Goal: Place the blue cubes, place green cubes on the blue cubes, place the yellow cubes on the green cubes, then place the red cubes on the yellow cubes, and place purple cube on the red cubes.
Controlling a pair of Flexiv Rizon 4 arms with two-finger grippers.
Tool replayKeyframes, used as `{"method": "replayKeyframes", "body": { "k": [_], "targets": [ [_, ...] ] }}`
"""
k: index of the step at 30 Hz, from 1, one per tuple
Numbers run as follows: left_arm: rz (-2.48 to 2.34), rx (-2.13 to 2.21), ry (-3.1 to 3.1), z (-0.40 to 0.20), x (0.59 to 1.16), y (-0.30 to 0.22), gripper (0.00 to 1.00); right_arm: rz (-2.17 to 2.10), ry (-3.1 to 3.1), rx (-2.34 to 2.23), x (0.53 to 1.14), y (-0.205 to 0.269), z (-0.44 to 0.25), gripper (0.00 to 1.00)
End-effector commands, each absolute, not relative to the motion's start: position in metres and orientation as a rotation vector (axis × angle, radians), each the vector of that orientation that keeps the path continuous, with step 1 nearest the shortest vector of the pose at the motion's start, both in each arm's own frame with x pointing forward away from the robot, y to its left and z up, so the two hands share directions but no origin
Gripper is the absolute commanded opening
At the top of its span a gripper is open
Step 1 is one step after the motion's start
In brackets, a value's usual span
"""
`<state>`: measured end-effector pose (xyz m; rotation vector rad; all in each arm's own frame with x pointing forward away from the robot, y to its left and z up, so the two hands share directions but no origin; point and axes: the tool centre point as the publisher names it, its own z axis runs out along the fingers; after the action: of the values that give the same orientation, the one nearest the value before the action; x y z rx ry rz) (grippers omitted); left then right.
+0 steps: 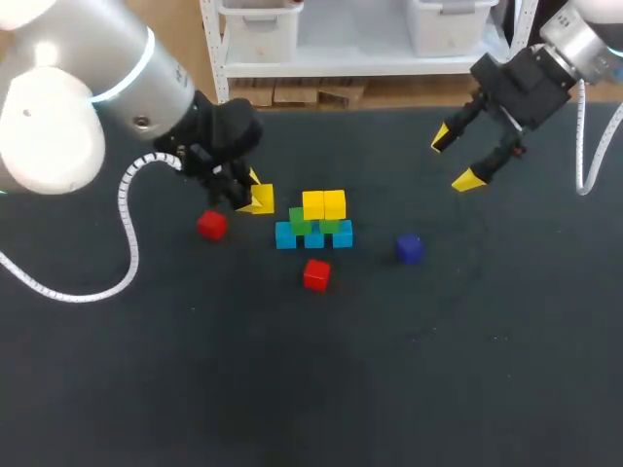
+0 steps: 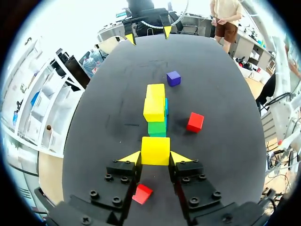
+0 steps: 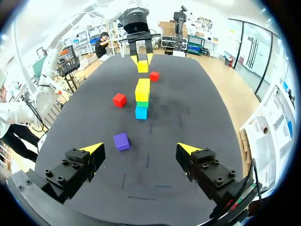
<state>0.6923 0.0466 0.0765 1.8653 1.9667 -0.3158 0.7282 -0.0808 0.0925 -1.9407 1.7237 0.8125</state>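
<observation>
The left gripper (image 2: 155, 157) clasps a yellow cube (image 2: 155, 150) just beside the blue, green and yellow stack (image 1: 313, 222). The right gripper (image 1: 456, 159) hangs spread wide over the worktop (image 1: 292, 389), well apart from the purple cube (image 1: 409, 248).

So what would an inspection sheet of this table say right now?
Surface: dark table.
Job's things: three blue cubes in a row, green cubes on them, two yellow cubes on top; two red cubes and the purple cube loose on the table.
Clutter: nothing seen.
Grippers: left gripper shut on a third yellow cube; right gripper open, holding nothing.
Cables: coiled white cable at left, plain white cable at right.
Surroundings: white shelf with white bins beyond the table.
</observation>
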Motion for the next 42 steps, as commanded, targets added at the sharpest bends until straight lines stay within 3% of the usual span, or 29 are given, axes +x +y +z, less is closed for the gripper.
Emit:
{"method": "replayKeyframes", "body": {
  "k": [1,42],
  "targets": [
    [-0.324,1.869,1.971,0.073,0.698,0.038,0.00,0.815,1.721,-1.941,0.729,-0.081,0.092,1.00],
    [-0.370,1.843,1.986,0.060,0.702,0.010,0.00,0.815,1.721,-1.941,0.729,-0.081,0.092,1.00]
  ]
}}
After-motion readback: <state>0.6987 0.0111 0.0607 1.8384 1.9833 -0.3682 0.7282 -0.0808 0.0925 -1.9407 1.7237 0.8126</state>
